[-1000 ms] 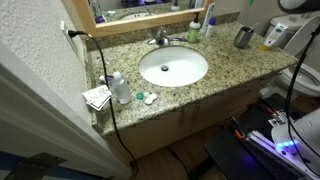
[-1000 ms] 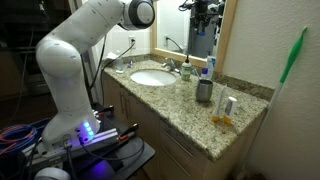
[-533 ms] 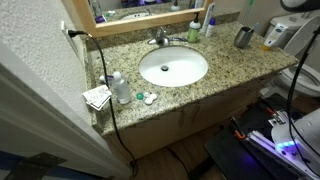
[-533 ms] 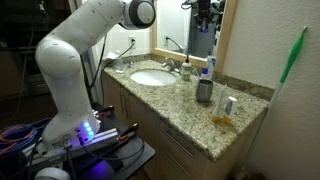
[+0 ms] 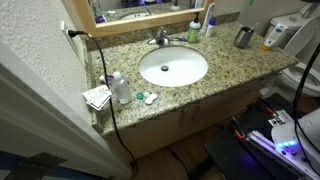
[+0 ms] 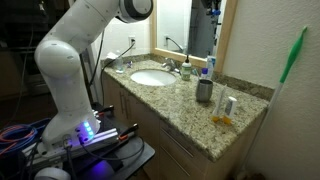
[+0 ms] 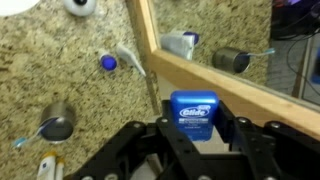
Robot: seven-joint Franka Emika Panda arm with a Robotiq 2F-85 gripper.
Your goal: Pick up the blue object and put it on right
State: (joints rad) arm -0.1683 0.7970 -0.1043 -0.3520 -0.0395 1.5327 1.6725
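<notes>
Right now your gripper (image 7: 193,132) is pinching the small blue plastic floss box (image 7: 192,108), holding it up beside the wood-framed mirror (image 7: 250,85). At nine o'clock from it, a round metal cup (image 7: 58,122) stands on the speckled granite counter (image 7: 60,50).

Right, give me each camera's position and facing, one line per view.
Exterior view: high above the counter's front, looking down on the oval sink; the robot's base shows lower right.
Exterior view: off the counter's end, looking along it toward the mirror; the white arm fills the left.
Wrist view: over the counter by the mirror, looking down; the fingers grip a blue Glide floss box.
Shared: the metal cup appears in all three views.
</notes>
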